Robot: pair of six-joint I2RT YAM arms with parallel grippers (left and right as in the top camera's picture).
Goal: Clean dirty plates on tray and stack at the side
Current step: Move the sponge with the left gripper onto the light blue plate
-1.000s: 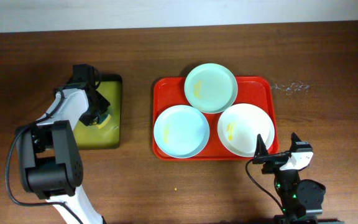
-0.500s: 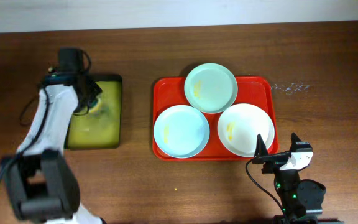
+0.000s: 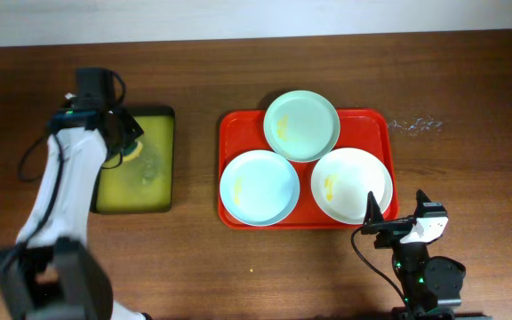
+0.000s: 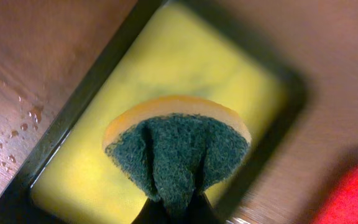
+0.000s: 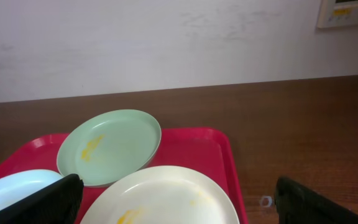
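The red tray holds three plates: a pale green plate at the back, a pale blue plate at front left and a white plate at front right. The green and white plates carry yellow smears. My left gripper is shut on a yellow sponge with a green scrub face, held above the black-rimmed yellowish tray. My right gripper is open and empty at the tray's front right corner. In the right wrist view it faces the white plate and the green plate.
Water drops lie on the wood beside the yellowish tray and right of the red tray. A small yellow crumb lies on the table in front of the red tray. A white wall runs behind the table.
My left arm has swung up and back over the yellowish tray, lifting the sponge off its wet surface. The right arm and the plates have not moved.
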